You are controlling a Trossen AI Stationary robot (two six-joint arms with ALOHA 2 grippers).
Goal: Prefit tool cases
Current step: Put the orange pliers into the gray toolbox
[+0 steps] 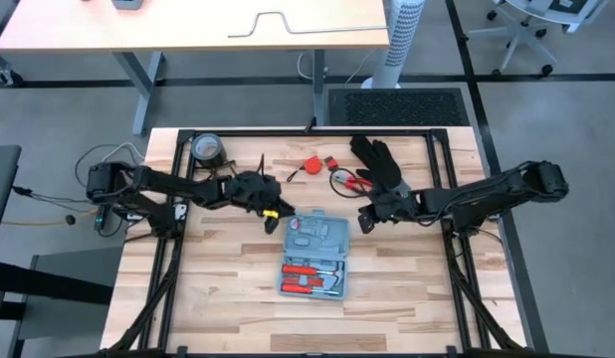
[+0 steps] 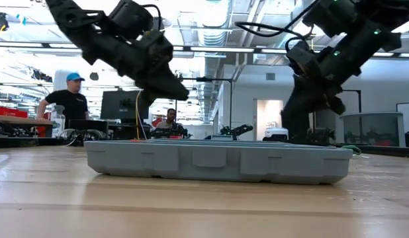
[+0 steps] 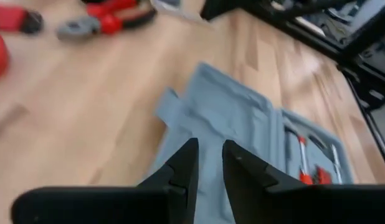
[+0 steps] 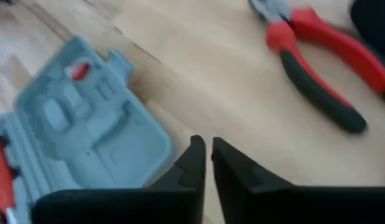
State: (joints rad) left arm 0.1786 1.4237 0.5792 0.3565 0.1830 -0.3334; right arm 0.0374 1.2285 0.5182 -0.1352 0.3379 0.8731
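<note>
The light-blue tool case (image 1: 315,255) lies open and flat on the wooden table. Its far half (image 1: 320,232) shows moulded slots, and its near half (image 1: 312,275) holds red-handled tools. My left gripper (image 1: 275,216) hovers by the case's far left corner, fingers nearly together with nothing between them (image 3: 209,163). My right gripper (image 1: 367,219) hangs off the far right corner, shut and empty (image 4: 209,149). In the low view both grippers (image 2: 173,87) (image 2: 329,100) stand above the case (image 2: 218,160), clear of it.
Red-handled pliers (image 1: 349,180) and a black glove (image 1: 379,159) lie at the far right. A small red tool (image 1: 313,165) and a roll of tape (image 1: 207,149) lie farther left. Bare wood (image 1: 218,288) flanks the case. People stand in the room behind (image 2: 71,99).
</note>
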